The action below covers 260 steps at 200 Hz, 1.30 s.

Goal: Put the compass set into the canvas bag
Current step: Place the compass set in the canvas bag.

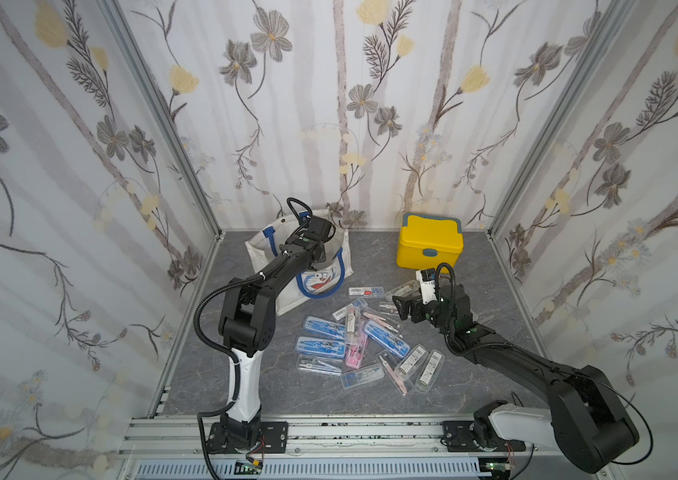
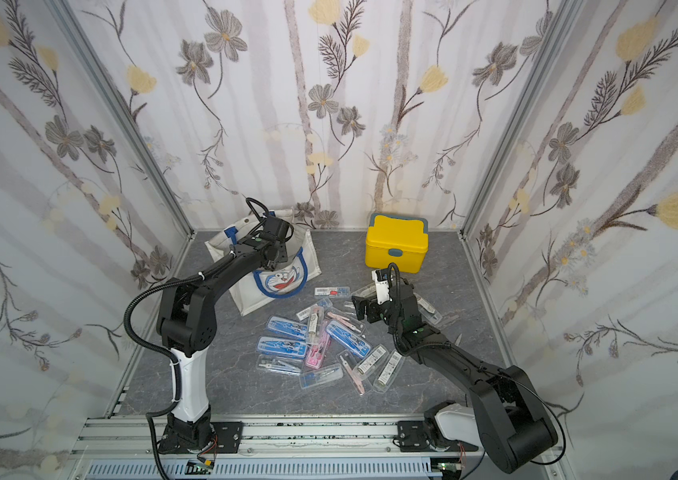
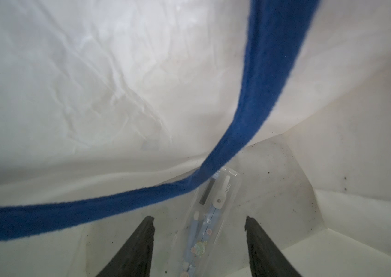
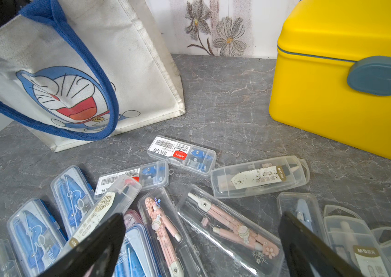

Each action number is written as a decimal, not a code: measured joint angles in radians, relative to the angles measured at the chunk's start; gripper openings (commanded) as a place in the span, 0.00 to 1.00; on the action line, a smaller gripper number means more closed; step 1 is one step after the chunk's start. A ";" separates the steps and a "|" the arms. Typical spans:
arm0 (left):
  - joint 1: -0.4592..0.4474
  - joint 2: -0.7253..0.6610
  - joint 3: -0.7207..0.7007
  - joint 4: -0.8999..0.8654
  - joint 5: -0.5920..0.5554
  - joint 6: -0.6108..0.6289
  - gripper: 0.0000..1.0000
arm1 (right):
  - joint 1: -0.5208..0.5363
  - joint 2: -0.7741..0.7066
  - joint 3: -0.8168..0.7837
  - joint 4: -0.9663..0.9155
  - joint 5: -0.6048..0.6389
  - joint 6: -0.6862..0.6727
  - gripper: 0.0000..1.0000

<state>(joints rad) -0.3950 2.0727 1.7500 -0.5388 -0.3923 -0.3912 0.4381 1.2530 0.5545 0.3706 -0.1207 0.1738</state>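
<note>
The white canvas bag point(image 1: 322, 286) point(image 2: 283, 284) point(image 4: 127, 60) with a blue cat face stands at the back left. My left gripper point(image 1: 317, 257) point(image 3: 199, 219) reaches down into its mouth. Its jaws stand open, with a gap on each side of a clear compass set point(image 3: 216, 196) holding a pale blue compass, which lies on the bag's floor. A blue handle point(image 3: 249, 120) hangs across the inside. My right gripper point(image 1: 401, 305) point(image 2: 360, 305) point(image 4: 201, 217) hovers open and empty over several loose compass sets point(image 1: 354, 345) point(image 2: 316, 345), with a pink one point(image 4: 228, 230) between its fingers' line.
A yellow lidded box point(image 1: 429, 245) point(image 2: 395, 245) point(image 4: 333, 96) stands at the back right, close behind my right wrist. Compass cases are scattered across the middle of the grey table point(image 1: 287, 386). Flowered walls close in the back and both sides.
</note>
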 measured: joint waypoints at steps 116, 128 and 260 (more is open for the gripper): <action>-0.011 -0.041 0.135 -0.021 -0.018 0.051 1.00 | 0.000 -0.021 -0.005 -0.013 0.023 0.001 1.00; -0.021 -0.048 0.158 -0.027 -0.021 0.061 1.00 | 0.000 -0.021 -0.004 -0.016 0.027 0.001 0.99; -0.280 -0.249 0.054 -0.014 -0.064 0.158 1.00 | -0.029 0.018 0.061 -0.123 0.206 0.058 0.99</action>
<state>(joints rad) -0.6754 1.8240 1.8038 -0.5526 -0.4561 -0.2337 0.4091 1.2709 0.6155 0.2478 0.0853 0.2314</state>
